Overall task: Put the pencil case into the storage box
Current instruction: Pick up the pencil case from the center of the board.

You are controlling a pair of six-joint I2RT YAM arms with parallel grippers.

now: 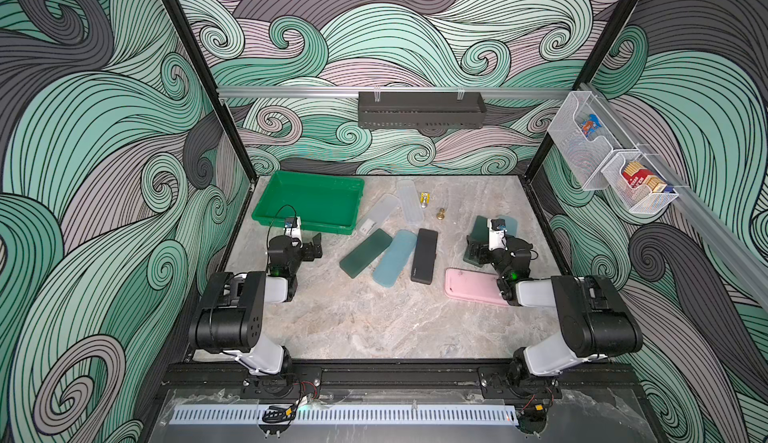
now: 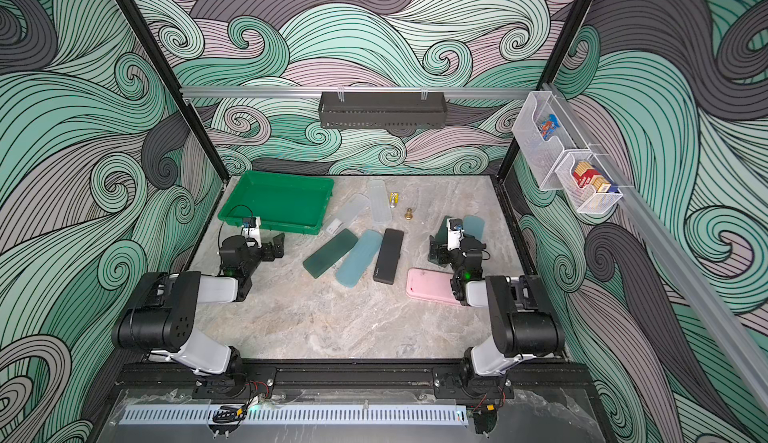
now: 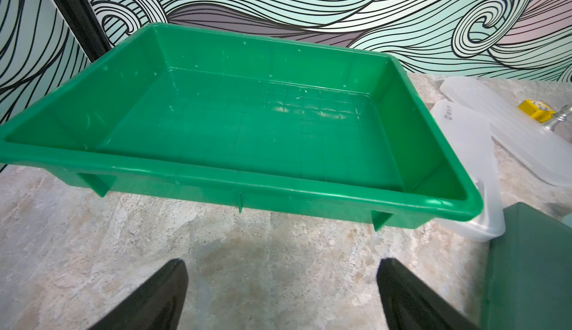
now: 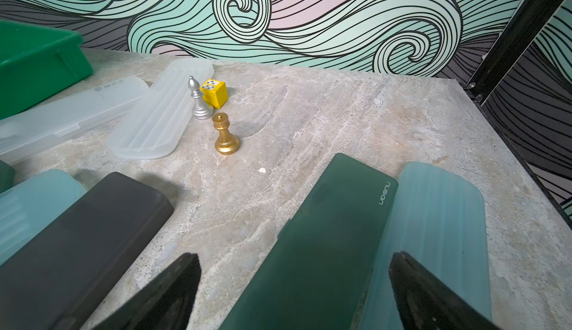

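The left pincer [image 3: 281, 269] is gaping toward the box [image 3: 278, 186] at eleven o'clock, the right pincer [image 4: 295, 255] gaping over a green case [image 4: 325, 235] at two, probably to grab it.

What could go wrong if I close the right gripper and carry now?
The open right gripper hangs over the dark green case, but one finger is above the light blue case beside it; closing may snag both.
The gold chess piece and silver bishop stand toward the storage box; a low carry could topple them.
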